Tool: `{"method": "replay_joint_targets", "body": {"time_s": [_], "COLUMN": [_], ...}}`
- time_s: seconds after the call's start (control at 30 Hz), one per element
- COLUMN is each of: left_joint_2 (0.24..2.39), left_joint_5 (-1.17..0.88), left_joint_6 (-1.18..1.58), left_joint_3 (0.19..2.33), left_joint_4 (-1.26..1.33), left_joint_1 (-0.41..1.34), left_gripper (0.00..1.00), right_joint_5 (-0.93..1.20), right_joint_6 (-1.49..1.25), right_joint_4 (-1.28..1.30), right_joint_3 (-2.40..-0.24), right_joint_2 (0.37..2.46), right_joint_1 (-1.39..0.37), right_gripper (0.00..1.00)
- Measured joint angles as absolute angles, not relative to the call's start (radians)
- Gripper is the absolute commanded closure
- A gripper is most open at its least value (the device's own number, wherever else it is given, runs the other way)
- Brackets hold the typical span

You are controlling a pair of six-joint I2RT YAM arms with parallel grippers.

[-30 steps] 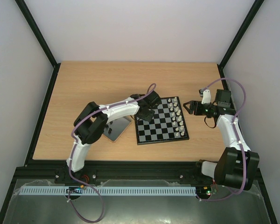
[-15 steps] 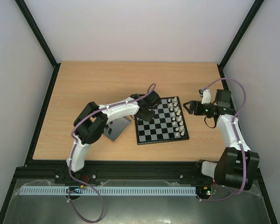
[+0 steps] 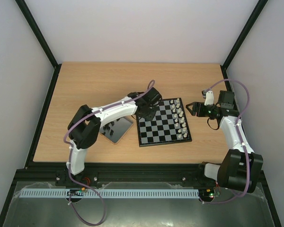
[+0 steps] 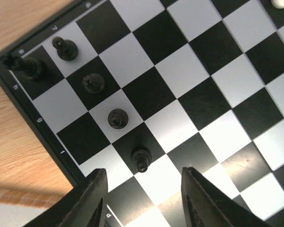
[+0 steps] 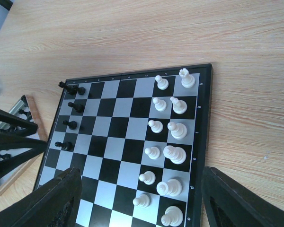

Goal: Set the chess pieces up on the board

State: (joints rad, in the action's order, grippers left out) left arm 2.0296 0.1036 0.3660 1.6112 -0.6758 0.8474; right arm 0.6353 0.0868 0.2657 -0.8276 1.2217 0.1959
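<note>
Judging by the layout, the job looks a little past halfway; the board (image 3: 156, 130) lies near the centre of the table (image 3: 85, 90), and white pieces (image 5: 174, 154) fill two files along its three o'clock edge, twelve showing in the right wrist view with the near end cropped; black pieces (image 4: 117, 118) on the board number only five, one on the corner square and four in a line beside it, all toward the eleven o'clock corner; the rest of the black side stands bare. The tray (image 3: 120, 135), at nine o'clock of the board, holds small dark men, probably those left to place. The left gripper (image 4: 143, 177) hangs over the black line, jaws apart and empty, the nearest piece standing just off its tips; the right gripper (image 3: 190, 109) hovers at two o'clock, off the board, jaws wide, holding nothing.
</note>
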Motion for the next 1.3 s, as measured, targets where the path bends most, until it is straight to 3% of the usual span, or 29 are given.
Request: {"method": "replay_joint_targets", "body": {"time_s": [0.2,0.27,0.3,0.33,0.37,0.63,0.93,1.3], "left_joint_2": [1.948,1.908,1.889,1.867,1.841,1.667,1.664,1.649], "left_joint_5": [-0.003,-0.097,-0.134,-0.181,-0.229,-0.428,-0.442,-0.453], "left_joint_6": [0.392,0.423,0.435,0.461,0.491,0.726,0.886,0.894], "left_joint_3": [1.619,1.636,1.645,1.66,1.68,1.787,1.87,1.932], "left_joint_4": [-0.68,-0.676,-0.672,-0.666,-0.658,-0.599,-0.735,-0.76], "left_joint_1": [0.833,0.821,0.815,0.807,0.799,0.774,0.792,0.781], "left_gripper": [0.39,0.29,0.2,0.05,0.01,0.01,0.01,0.01], "right_joint_5": [0.635,0.635,0.635,0.635,0.635,0.636,0.624,0.614], "right_joint_6": [0.086,0.086,0.086,0.086,0.086,0.085,0.08,0.078], "right_joint_4": [0.266,0.266,0.266,0.266,0.266,0.265,0.265,0.265], "right_joint_3": [-0.828,-0.828,-0.828,-0.828,-0.828,-0.828,-0.827,-0.827], "right_joint_2": [1.222,1.222,1.222,1.222,1.222,1.249,1.282,1.272], "right_joint_1": [0.196,0.196,0.196,0.196,0.196,0.196,0.196,0.196], "right_gripper": [0.29,0.29,0.29,0.29,0.29,0.29,0.29,0.29]}}
